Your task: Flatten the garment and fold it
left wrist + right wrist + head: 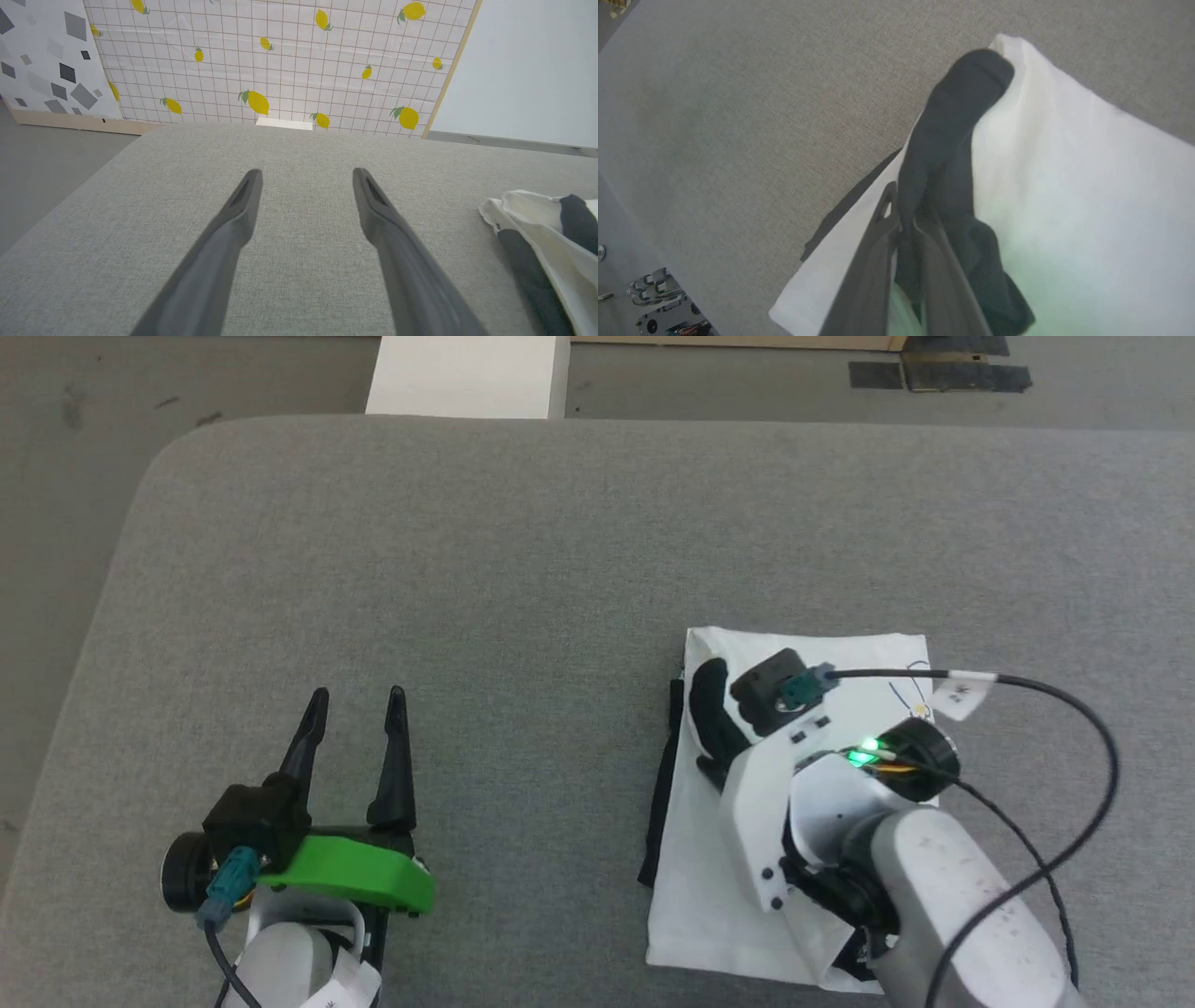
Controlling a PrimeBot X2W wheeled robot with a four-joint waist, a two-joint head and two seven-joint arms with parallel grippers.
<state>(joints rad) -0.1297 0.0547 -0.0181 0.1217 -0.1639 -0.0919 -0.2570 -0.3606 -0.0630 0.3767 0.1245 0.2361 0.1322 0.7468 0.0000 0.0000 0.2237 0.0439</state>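
Observation:
The garment (709, 905) lies folded into a white rectangle on the right of the grey table (560, 541), a thin black edge showing along its left side. My right gripper (901, 219) is above it, shut on a black sleeve (957, 121) that rises from the white panel (1064, 163). In the head view the sleeve (709, 705) arches up beside my right wrist (803, 775), which hides the fingers. Far off at the lower left, my left gripper (358, 695) stands open over bare table with nothing between its fingers. The left wrist view has the garment (537, 219) at its right edge, beyond my left gripper (306, 175).
The table's rounded far-left corner (177, 448) and left edge fall away to grey floor. A white box (467, 373) stands on the floor behind the far edge. A lemon-patterned panel (280, 60) stands beyond the table. A black cable (1074, 709) loops off my right wrist.

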